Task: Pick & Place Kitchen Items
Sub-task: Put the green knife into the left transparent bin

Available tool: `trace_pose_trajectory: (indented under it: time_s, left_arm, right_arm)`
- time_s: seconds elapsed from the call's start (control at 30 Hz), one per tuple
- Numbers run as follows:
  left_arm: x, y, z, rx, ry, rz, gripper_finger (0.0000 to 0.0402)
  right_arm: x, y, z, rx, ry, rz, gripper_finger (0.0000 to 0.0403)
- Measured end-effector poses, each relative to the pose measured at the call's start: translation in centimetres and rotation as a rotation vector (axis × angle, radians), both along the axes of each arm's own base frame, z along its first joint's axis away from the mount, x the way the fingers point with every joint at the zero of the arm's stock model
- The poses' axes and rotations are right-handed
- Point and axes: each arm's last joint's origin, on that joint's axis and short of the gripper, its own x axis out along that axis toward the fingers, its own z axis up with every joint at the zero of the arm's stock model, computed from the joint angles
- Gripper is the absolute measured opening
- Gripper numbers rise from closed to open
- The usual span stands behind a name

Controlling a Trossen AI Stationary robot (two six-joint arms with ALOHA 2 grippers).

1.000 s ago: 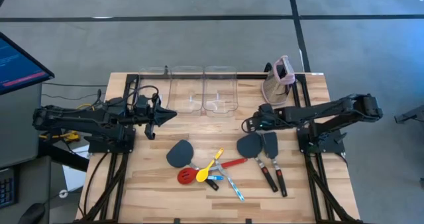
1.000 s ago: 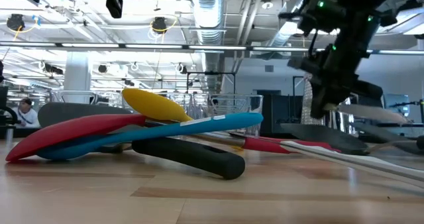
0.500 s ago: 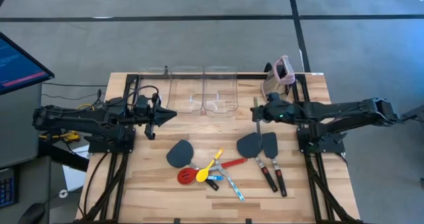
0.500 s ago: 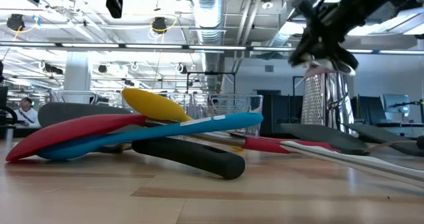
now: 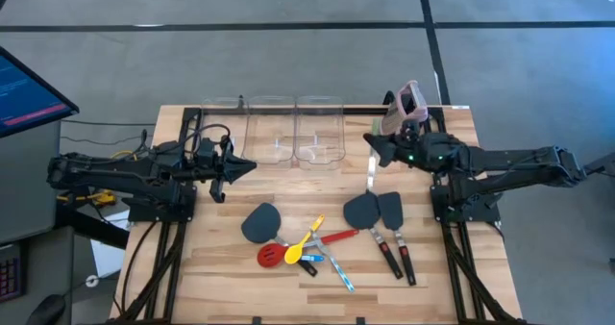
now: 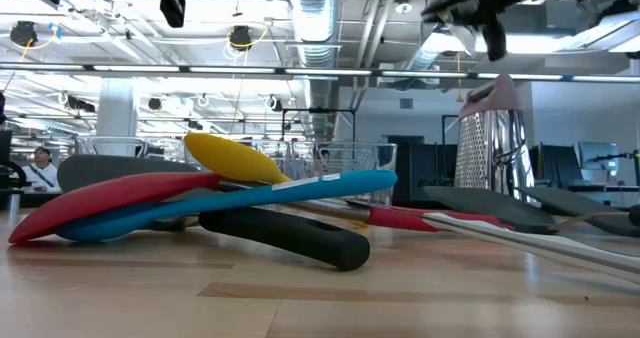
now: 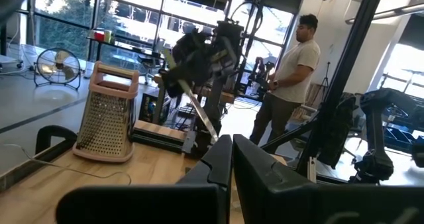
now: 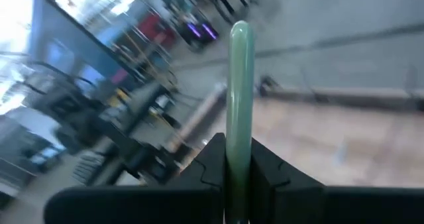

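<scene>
The right arm reaches in high over the wooden slatted surface (image 5: pixel 221 267), its tool (image 5: pixel 377 150) raised beside the beige upright grater with a pink top (image 5: pixel 404 113) and clamped on a thin silvery-green utensil (image 5: pixel 369 174) that hangs down above two dark grey spatulas (image 5: pixel 375 210). The left arm lies along the left side, its tool (image 5: pixel 240 167) pinched shut and empty, near three clear plastic bins (image 5: pixel 288 128). The remaining small utensils (image 5: pixel 298 248) lie heaped at the front middle.

Bare table (image 5: pixel 192 258) lies open left of the clustered utensils (image 5: pixel 298 248).
</scene>
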Motion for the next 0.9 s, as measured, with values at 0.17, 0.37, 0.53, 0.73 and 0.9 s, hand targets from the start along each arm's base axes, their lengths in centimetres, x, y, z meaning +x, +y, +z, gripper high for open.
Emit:
trace_pose_trajectory:
  time_s: [0.17, 0.37, 0.53, 0.73, 0.9]
  left_arm:
    - [0.0, 0.0, 0.0, 0.0, 0.0, 0.001, 0.0003]
    - [0.0, 0.0, 0.0, 0.0, 0.0, 0.001, 0.0003]
    - [0.0, 0.0, 0.0, 0.008, -0.001, 0.005, 0.0003]
    - [0.0, 0.1, 0.1, 0.005, -0.007, 0.026, 0.0003]
    - [0.0, 0.1, 0.1, 0.003, -0.009, 0.026, 0.0003]
  right_arm:
    - [0.1, 0.0, 1.1, -0.079, -0.073, 0.006, 0.0021]
    - [0.0, 0.0, 1.8, -0.144, -0.114, 0.005, 0.0021]
    - [0.4, 0.0, 2.2, -0.239, -0.118, 0.002, 0.0021]
    - [1.4, 0.0, 2.2, -0.345, -0.111, -0.007, 0.0021]
    - [2.3, 0.0, 1.6, -0.349, -0.092, -0.004, 0.0021]
